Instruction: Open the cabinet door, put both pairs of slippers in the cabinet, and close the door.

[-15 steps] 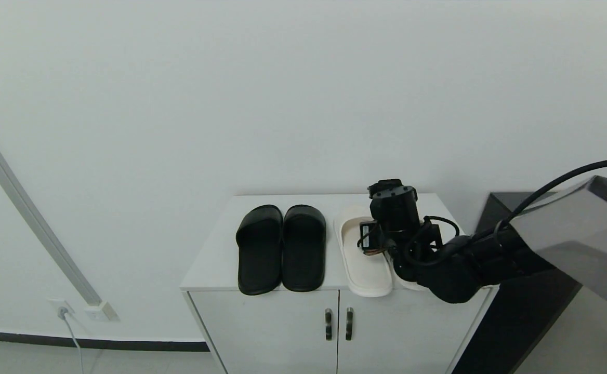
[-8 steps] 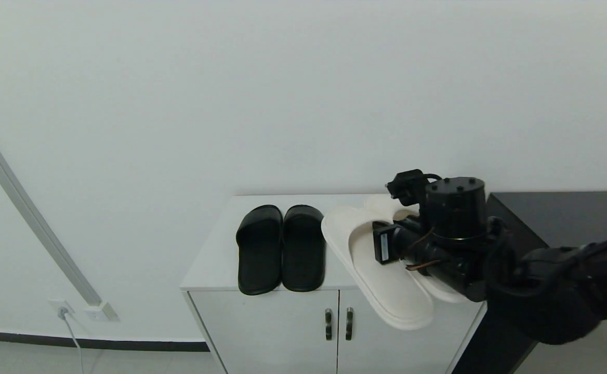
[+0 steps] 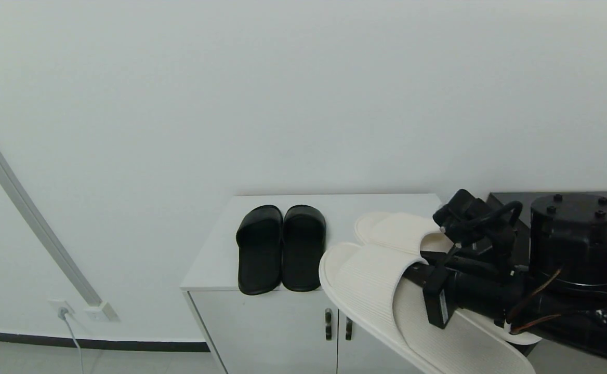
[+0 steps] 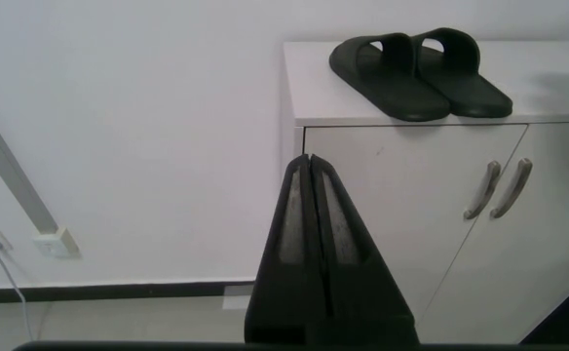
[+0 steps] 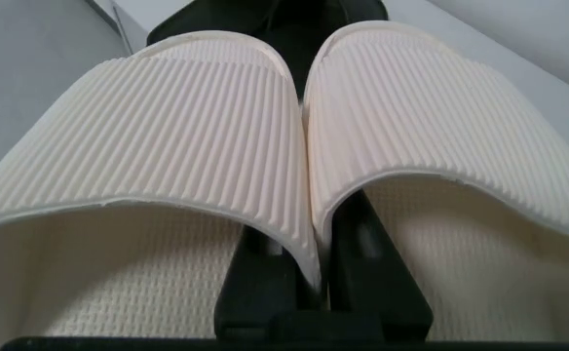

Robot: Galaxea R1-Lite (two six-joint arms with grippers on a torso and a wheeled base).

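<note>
A pair of white slippers (image 3: 381, 280) hangs in the air in front of the white cabinet's right side, toes pointing at the wall. My right gripper (image 3: 419, 271) is shut on their inner strap edges, pinching both slippers (image 5: 168, 136) side by side between its fingers (image 5: 314, 249). The black slippers (image 3: 281, 248) lie together on the cabinet top (image 3: 210, 262), left of centre. Both cabinet doors (image 3: 267, 332) are closed, their handles (image 3: 328, 323) meeting in the middle. My left gripper (image 4: 310, 164) is shut on nothing, low in front of the cabinet's left corner, facing the black slippers (image 4: 421, 73).
A dark table (image 3: 506, 197) stands right of the cabinet. A slanted cable duct (image 3: 23, 208) runs down the wall to a socket (image 3: 60, 307) with a plugged cord at the lower left. The floor left of the cabinet is open.
My right arm has lifted the white slippers off the cabinet top and drawn them back toward the camera and to the right. The black slippers and doors have not moved.
</note>
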